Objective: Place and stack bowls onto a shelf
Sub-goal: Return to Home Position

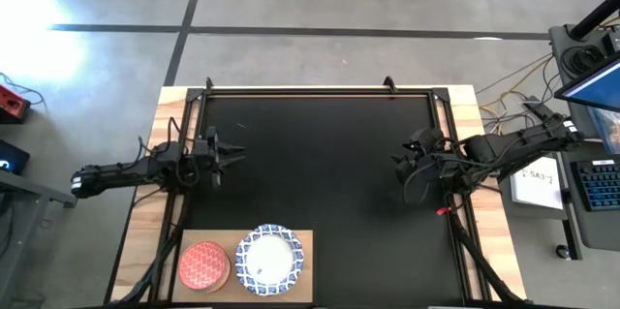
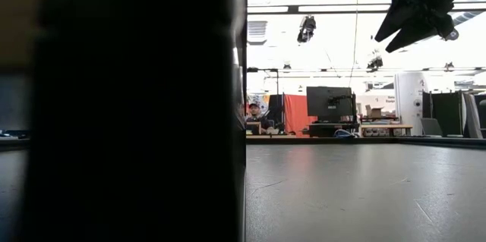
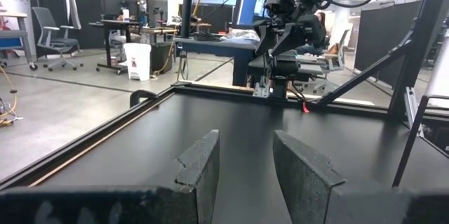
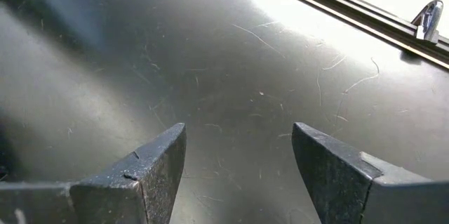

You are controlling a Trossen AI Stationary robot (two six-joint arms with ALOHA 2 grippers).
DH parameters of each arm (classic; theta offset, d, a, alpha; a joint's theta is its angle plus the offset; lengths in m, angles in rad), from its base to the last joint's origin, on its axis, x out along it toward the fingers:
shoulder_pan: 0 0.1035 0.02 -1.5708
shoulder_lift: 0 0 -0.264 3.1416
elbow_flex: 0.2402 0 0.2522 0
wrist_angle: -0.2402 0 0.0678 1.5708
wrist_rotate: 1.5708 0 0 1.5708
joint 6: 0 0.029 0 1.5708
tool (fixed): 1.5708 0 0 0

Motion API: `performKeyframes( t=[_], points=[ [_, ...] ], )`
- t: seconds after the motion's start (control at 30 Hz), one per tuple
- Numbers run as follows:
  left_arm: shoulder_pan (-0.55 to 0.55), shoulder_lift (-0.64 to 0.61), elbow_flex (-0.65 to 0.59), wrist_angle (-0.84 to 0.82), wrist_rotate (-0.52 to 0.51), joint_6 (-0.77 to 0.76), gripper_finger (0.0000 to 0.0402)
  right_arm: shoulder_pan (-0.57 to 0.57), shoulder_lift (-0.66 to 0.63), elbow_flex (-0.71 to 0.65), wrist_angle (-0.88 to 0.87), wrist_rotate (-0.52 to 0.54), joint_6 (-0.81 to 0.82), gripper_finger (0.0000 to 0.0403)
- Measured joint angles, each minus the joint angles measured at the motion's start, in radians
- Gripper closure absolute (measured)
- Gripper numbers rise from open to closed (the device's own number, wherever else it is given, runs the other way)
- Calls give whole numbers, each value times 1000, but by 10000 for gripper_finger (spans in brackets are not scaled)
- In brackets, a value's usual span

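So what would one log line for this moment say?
left fingers: open, empty | right fingers: open, empty | red-pink bowl, white patterned bowl: on shelf

My right gripper (image 4: 238, 131) is dark grey, the mat (image 1: 320, 154) black, the shelf (image 1: 219, 238) light wood — the red-pink bowl (image 1: 203, 265) carries a fine pale pattern, the white bowl (image 1: 269, 260) a blue-patterned rim.

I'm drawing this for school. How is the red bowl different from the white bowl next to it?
The red bowl is smaller; the white bowl is bigger. The red bowl is red-pink all over; the white bowl has a blue patterned rim. Both are round, and sit side by side on the wooden shelf.
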Motion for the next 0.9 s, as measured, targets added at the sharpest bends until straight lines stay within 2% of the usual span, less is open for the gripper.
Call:
performKeyframes(
  t=[0.27,0.47,0.63,0.73,0.8,0.9],
  points=[
    [0,0,1,0,0,0,285,0,-15,-9,2,0,0,154],
    [0,1,2,0,0,0,285,0,-61,-86,35,-15,0,154],
    [0,3,2,0,0,0,285,0,-142,-245,235,-26,-8,154],
    [0,5,2,0,0,0,285,0,-219,-345,413,-25,-45,154],
    [0,5,2,0,0,0,285,0,-268,-406,582,0,-131,154],
    [0,5,2,0,0,0,285,0,-335,-500,884,25,-390,154]
  ],
)
